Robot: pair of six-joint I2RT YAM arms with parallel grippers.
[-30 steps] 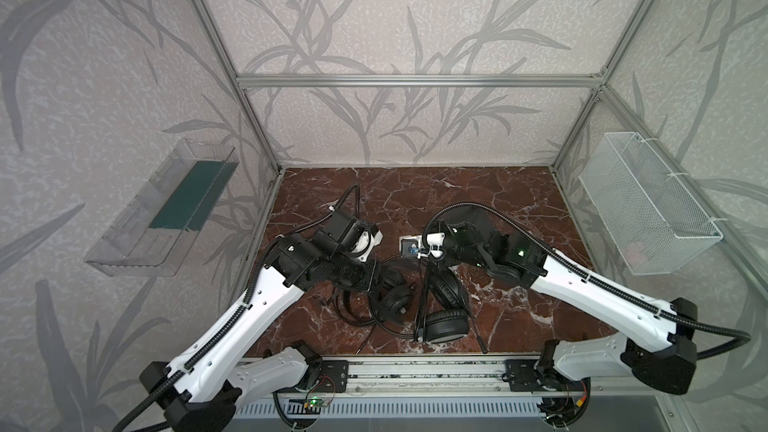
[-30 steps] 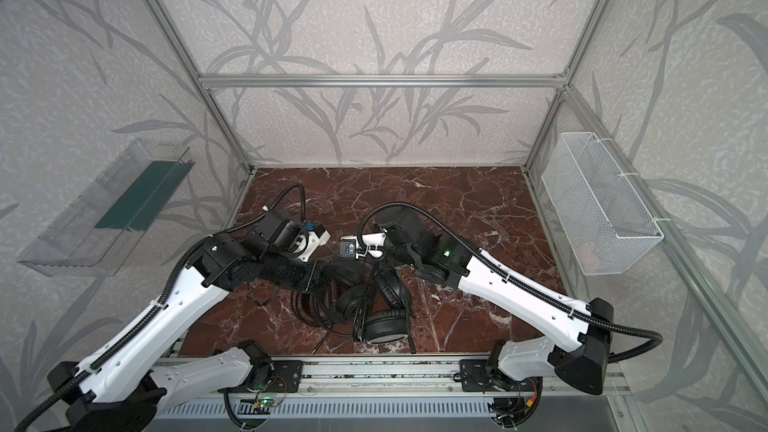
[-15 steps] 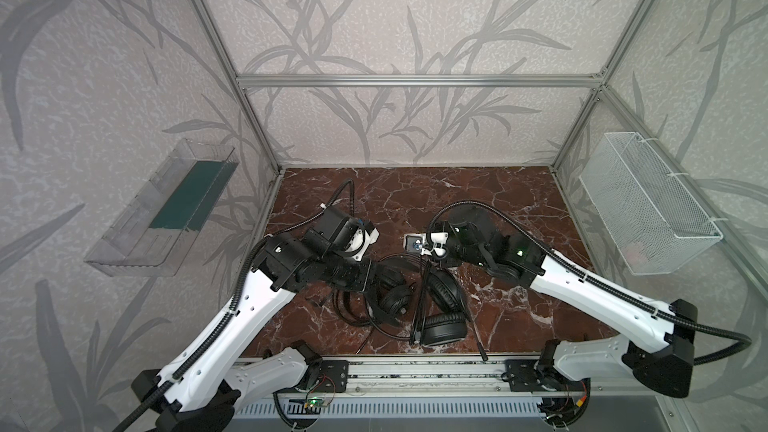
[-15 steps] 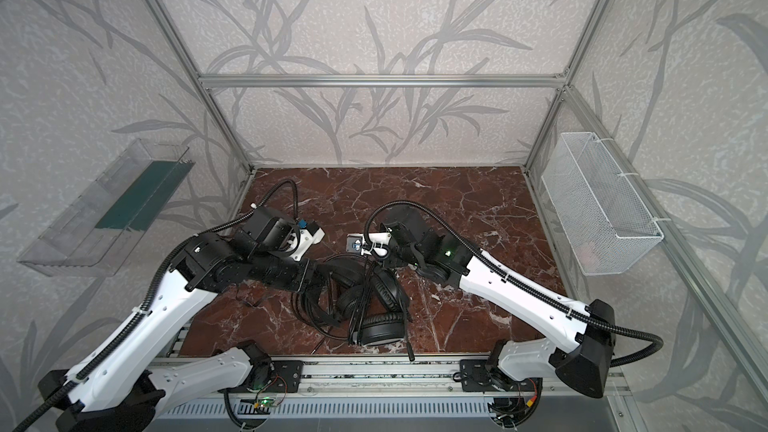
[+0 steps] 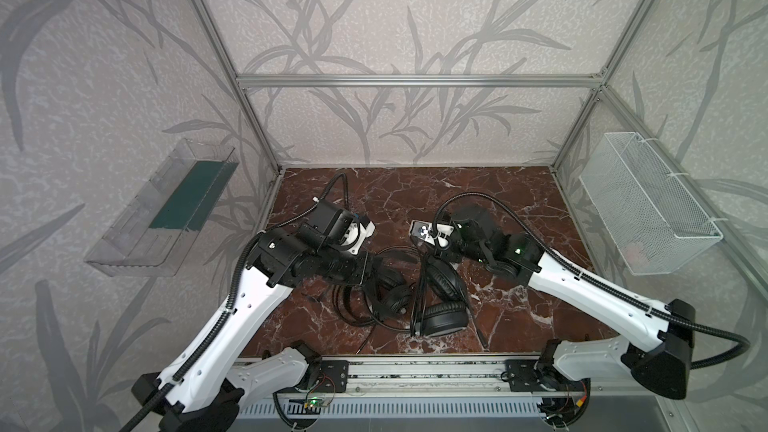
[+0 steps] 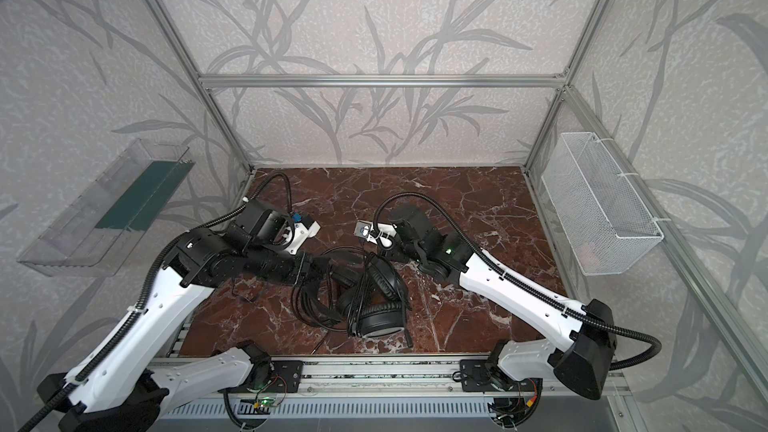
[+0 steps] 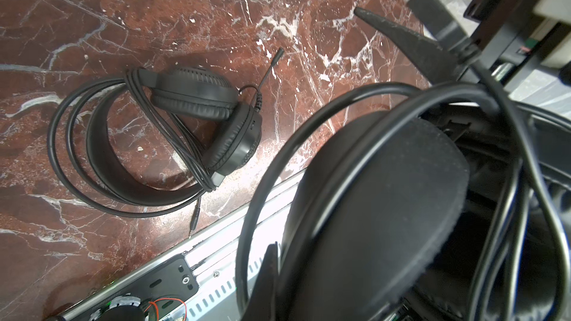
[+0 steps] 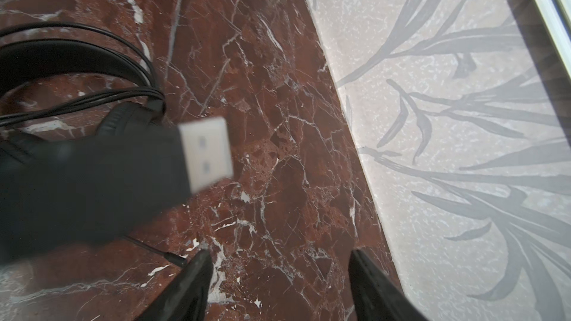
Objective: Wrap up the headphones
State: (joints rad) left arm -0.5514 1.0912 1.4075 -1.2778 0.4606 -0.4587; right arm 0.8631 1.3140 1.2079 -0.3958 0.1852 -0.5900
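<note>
Right end effector (image 8: 279,253) had opened, jaws apart, white-tipped black USB plug (image 8: 139,168) loose beside it. Left end effector (image 7: 275,260) clamped on black padded over-ear headset (image 7: 386,211); cable-wrapped twin headset (image 7: 191,97) lay alongside, mid front edge of red marble desk (image 5: 415,193).

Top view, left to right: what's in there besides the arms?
Clear plastic wall bin with green liner, black headset with looped headband, black headset with cable wound across it, white wire-mesh wall basket.

No lettering, brand or number can be read — not even on the headphones (image 7: 191,103).
</note>
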